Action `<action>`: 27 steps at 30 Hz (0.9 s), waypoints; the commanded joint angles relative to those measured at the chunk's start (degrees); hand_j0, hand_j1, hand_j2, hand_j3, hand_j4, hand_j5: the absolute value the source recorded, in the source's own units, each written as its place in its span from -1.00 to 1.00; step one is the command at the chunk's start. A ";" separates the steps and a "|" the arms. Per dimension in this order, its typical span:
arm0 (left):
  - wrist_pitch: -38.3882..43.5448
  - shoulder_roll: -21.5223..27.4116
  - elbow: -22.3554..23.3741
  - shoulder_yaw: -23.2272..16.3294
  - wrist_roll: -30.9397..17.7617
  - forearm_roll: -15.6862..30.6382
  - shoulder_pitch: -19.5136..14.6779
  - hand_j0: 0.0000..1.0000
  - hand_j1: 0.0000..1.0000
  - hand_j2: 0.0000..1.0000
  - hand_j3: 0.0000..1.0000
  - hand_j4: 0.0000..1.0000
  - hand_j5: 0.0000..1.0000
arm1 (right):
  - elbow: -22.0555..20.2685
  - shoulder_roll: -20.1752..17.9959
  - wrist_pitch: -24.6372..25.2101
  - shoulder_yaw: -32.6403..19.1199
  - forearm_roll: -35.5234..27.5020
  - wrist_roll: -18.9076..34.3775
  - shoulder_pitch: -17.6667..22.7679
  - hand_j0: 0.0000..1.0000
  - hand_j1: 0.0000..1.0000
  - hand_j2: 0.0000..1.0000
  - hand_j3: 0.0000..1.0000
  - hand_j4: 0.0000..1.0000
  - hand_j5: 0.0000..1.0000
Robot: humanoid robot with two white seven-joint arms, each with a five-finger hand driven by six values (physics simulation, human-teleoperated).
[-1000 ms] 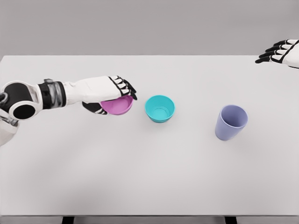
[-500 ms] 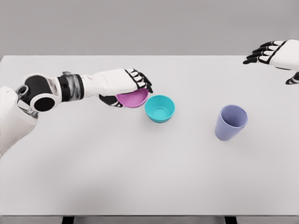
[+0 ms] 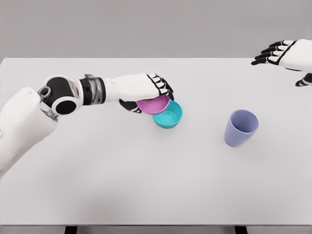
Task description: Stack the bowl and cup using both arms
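The left robot hand [image 3: 146, 92] curls around a tilted pink plastic bowl [image 3: 153, 104], apparently touching the teal bowl's [image 3: 168, 115] rim; the right robot hand [image 3: 282, 52] hovers, fingers spread.

The left hand [image 3: 144, 90] grips a pink bowl [image 3: 153, 105] overlapping the teal bowl's [image 3: 169, 116] rim.

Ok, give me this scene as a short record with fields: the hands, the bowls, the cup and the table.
left hand: shut on the pink bowl, over the table
pink bowl: held, tilted, overlapping the teal bowl's left rim
teal bowl: upright on the table, mid-table
purple cup: standing alone to the right, untouched
right hand: open, raised at the far right edge, holding nothing
table: white
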 commanded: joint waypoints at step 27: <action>-0.14 -4.76 2.52 -4.16 0.06 -2.75 -2.02 0.30 0.30 0.30 0.30 0.30 0.30 | 0.01 0.26 0.15 -0.03 -0.23 -0.03 -0.26 1.00 1.00 1.00 1.00 1.00 1.00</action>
